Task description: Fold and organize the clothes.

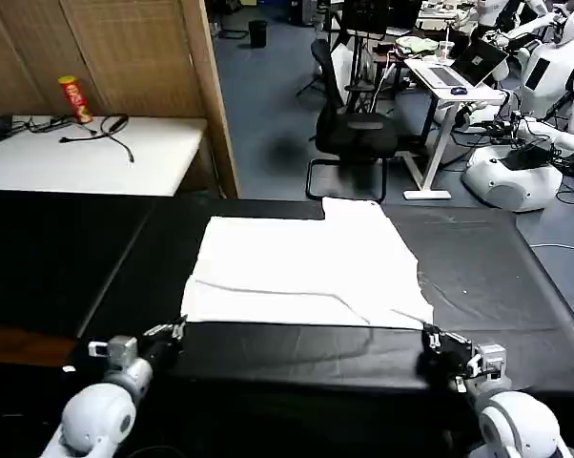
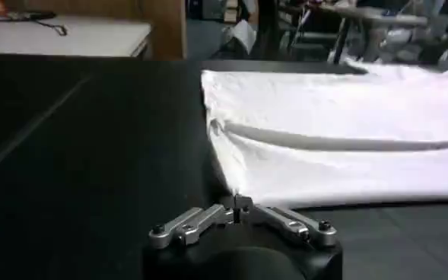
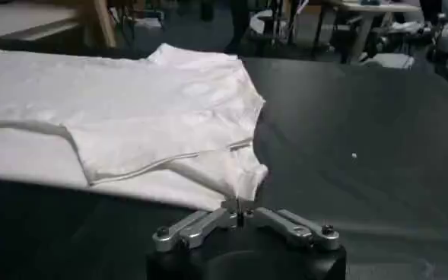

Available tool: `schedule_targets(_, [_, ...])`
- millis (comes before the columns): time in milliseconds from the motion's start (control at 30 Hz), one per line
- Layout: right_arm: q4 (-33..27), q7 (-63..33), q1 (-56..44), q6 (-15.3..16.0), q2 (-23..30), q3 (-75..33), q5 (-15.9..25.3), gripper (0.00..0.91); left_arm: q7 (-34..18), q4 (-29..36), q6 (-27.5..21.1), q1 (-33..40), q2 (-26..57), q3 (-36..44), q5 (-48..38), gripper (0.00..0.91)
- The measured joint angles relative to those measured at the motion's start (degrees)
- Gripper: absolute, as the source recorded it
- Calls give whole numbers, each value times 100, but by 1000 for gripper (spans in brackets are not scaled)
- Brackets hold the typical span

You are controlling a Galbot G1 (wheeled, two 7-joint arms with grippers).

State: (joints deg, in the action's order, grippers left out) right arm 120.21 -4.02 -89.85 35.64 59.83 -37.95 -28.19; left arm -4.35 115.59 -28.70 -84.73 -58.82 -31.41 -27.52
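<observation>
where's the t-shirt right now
In the head view the white T-shirt lies partly folded near the middle of the black table, just beyond the left end effector and the right end effector.

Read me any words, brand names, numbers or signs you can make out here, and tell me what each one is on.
No text can be read.
T-shirt: the side facing up on the black table is plain white, no print showing.
Red and yellow can on the white side table: its label is too small and blurred to read.
Laptop on the far desk: nothing legible.
</observation>
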Motion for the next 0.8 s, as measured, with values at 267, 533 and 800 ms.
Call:
schedule_targets(267, [647,-74,-609,443,88,-208,13,0,24,541,-33,-798,233,-360,36,0])
schedule_targets(533, [1069,-145,-961,656,169,-232,56,878,20,872,-123,-1540,203,-724,-1,878])
schedule_targets(800, [1595,-248,-1280,656,171,-444,-72,878,31,1148,-466,-1852,124,-1079,3,878])
